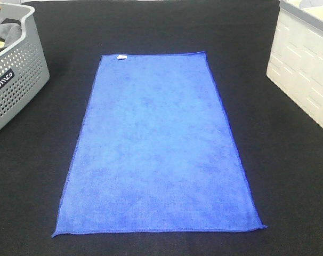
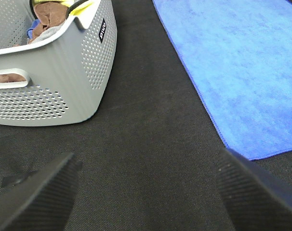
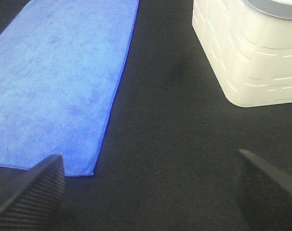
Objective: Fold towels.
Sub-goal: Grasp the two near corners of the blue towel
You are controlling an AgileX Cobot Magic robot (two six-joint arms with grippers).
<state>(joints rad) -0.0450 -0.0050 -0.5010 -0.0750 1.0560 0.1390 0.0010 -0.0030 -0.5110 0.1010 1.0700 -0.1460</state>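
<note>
Exterior high view: 1 blue towel (image 1: 159,149) lies flat and unfolded in the middle of the black table (image 1: 289,186), with its white tag (image 1: 121,56) on the side toward the far edge. A grey basket (image 1: 15,69) sits at the far left corner and a white bin (image 1: 305,64) at the far right corner.

Left wrist view: the left gripper (image 2: 146,190) is spread wide and holds nothing, over bare table near the towel's near left corner.

Right wrist view: the right gripper (image 3: 151,187) is also wide and empty, by the towel's near right corner.
</note>
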